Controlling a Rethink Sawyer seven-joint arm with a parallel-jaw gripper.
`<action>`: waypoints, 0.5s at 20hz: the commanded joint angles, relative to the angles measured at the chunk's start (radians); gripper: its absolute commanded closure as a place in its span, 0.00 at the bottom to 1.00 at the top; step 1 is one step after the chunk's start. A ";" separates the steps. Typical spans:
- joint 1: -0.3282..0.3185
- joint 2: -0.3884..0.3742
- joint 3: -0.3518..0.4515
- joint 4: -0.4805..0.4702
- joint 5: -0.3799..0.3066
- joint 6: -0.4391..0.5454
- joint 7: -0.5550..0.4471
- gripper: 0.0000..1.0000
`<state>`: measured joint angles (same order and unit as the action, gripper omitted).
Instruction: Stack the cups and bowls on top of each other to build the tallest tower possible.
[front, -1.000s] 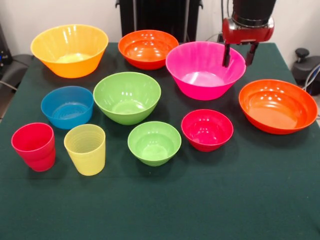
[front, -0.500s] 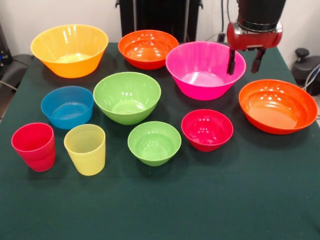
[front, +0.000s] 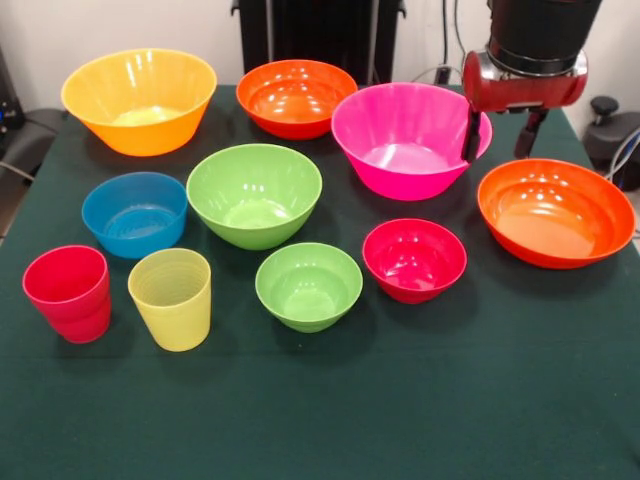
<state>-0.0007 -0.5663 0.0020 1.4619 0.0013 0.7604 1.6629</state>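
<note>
Claw (front: 499, 136) first: from my seat it hangs at the upper right of the frame with its two dark fingers spread and nothing between them, one finger (front: 472, 137) crossing the right rim of the pink bowl (front: 400, 140), the other (front: 527, 133) outside it, above the gap toward the shallow orange bowl (front: 556, 211). I can't tell whether that first finger touches the rim. Moving outward, a second orange bowl (front: 296, 97) sits upper centre, the yellow-orange bowl (front: 139, 99) upper left, the large green bowl (front: 254, 193) mid-frame, the blue bowl (front: 134, 213) left of it, the small green bowl (front: 308, 285) and red bowl (front: 414, 259) lower centre, the red cup (front: 68, 292) and yellow cup (front: 171, 298) lower left. Every piece stands apart on the dark green surface (front: 420, 400); no tower exists yet. I judge these light, stiff and glossy, so slippery; I would pinch a rim wall. No labels or writing are readable.
</note>
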 joint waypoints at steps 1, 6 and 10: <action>-0.049 0.085 0.024 -0.187 -0.071 0.125 0.000 0.00; -0.086 0.140 0.050 -0.243 -0.093 0.112 -0.054 0.00; -0.108 0.163 0.063 -0.262 -0.103 0.102 -0.082 0.00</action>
<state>-0.0687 -0.4911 0.0016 1.2883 -0.0101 0.8081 1.6629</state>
